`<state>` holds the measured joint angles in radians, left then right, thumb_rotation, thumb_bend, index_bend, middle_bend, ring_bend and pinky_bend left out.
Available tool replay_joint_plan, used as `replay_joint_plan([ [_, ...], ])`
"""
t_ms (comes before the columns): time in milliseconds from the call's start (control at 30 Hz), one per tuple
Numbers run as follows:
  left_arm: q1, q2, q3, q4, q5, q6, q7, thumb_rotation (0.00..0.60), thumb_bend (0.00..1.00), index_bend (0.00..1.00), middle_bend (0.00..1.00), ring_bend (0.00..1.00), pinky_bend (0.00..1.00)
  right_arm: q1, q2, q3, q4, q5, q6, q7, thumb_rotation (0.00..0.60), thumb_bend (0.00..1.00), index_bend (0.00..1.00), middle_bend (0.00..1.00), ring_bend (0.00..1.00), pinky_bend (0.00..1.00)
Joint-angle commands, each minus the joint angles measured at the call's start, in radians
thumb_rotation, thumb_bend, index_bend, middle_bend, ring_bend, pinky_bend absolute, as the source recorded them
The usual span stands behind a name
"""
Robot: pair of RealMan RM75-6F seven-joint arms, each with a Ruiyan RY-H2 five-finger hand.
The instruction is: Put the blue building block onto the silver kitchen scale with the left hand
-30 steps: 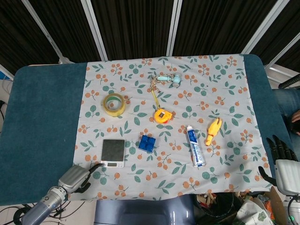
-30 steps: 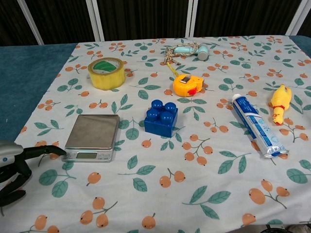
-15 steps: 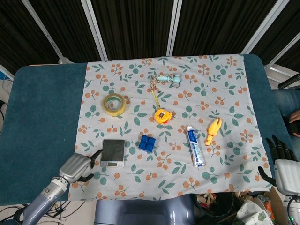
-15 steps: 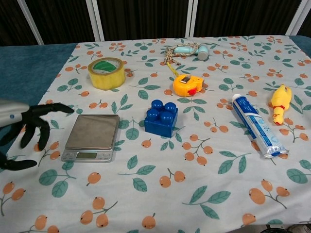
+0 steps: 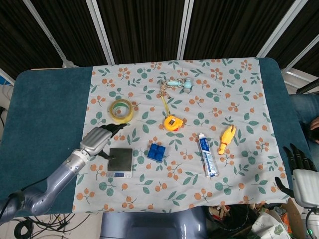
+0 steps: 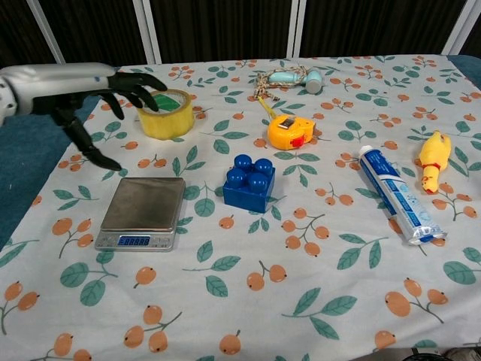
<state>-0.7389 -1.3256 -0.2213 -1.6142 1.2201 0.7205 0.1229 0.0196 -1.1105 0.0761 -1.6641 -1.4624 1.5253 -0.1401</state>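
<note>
Blue and studded, the plastic building block sits on the floral cloth just right of the flat silver kitchen scale from our head view; our left hand hovers beside the scale, fingers apart, empty. From our chest view, that hand spreads dark fingers above the cloth, near the yellow tape roll.

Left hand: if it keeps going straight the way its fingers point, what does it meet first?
Probably the yellow tape roll. The left hand hangs open above the cloth, fingers aimed toward it; height is unclear, so it might pass above.
</note>
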Motion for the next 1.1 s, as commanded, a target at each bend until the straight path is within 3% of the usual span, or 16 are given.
replay_joint_plan([
  [33,-0.133,-0.072,-0.051,0.125,-0.055,-0.134,-0.030,0.600,0.00,0.00,0.15,0.11,0.23,0.002,0.000,0.002,0.002,0.005,-0.004,0.002,0.600,0.21,0.00,0.00,0.07,0.18],
  [333,-0.268,-0.182,-0.061,0.233,-0.094,-0.248,-0.055,0.600,0.00,0.00,0.13,0.08,0.20,0.001,0.002,0.002,0.002,0.003,-0.002,0.003,0.600,0.21,0.00,0.00,0.07,0.18],
  [700,-0.318,-0.212,-0.039,0.232,-0.079,-0.325,-0.131,0.600,0.00,0.00,0.13,0.07,0.17,0.001,0.003,0.000,0.002,-0.005,0.000,0.007,0.600,0.21,0.00,0.00,0.07,0.18],
  [1100,-0.341,-0.271,0.010,0.293,-0.001,-0.297,-0.146,0.600,0.00,0.02,0.20,0.11,0.18,0.002,0.002,0.000,0.002,-0.002,-0.001,0.007,0.600,0.21,0.00,0.00,0.07,0.18],
])
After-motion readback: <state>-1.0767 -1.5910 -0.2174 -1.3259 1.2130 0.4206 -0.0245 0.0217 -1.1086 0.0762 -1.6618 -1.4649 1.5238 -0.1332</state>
